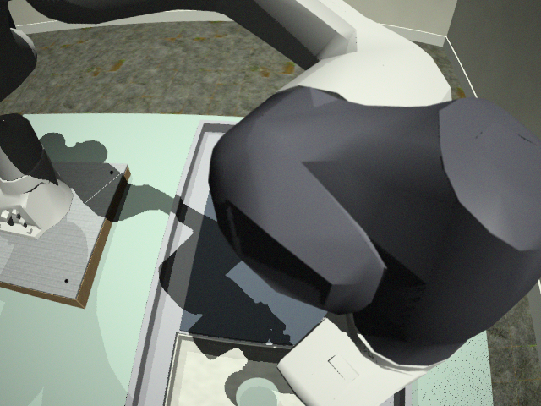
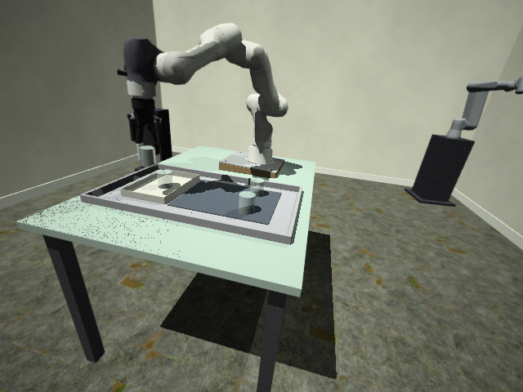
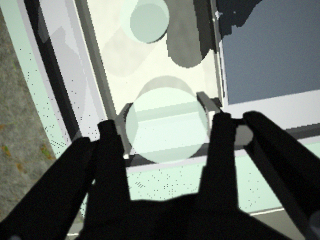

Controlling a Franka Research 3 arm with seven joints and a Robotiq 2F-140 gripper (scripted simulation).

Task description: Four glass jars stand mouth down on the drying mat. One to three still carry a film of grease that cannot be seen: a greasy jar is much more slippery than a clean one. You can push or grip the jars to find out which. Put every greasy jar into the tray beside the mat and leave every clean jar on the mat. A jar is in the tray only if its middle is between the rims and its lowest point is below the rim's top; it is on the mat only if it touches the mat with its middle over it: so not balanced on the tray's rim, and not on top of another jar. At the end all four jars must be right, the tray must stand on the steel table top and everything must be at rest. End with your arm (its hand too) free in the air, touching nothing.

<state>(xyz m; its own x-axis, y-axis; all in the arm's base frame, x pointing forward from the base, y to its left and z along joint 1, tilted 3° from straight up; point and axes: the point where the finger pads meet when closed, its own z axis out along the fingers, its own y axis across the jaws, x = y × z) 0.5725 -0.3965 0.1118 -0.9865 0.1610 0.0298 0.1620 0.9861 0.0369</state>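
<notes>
A pale green table (image 1: 115,271) (image 2: 211,261) (image 3: 260,187) fills the lower left of the exterior view, beneath a white and black robot arm (image 1: 371,174) (image 2: 177,67) that blocks much of the top view. A dark mat (image 1: 203,283) (image 2: 211,202) (image 3: 270,65), at center in the exterior view, holds two glass jars, one in front (image 2: 246,202) and one behind (image 2: 257,185), both apparently upright.

The cream tray (image 1: 171,371) (image 2: 145,195) (image 3: 95,57), left of center in the exterior view, holds one jar (image 1: 258,397) (image 2: 164,178) (image 3: 149,22), seen inside its rims.

The black gripper (image 2: 147,153) (image 3: 166,109), at left in the exterior view, is clamped on the fourth jar (image 2: 146,158) (image 3: 166,127), raised above the tray's end in the wrist view's center; whether its middle lies inside the rims cannot be told.

The job looks well advanced, with one jar placed and a second probably bound for the tray. Lowering, release and a clear retreat remain. Grease does not show, so whether the pair on the mat is clean, or needs testing, remains unconfirmed.
</notes>
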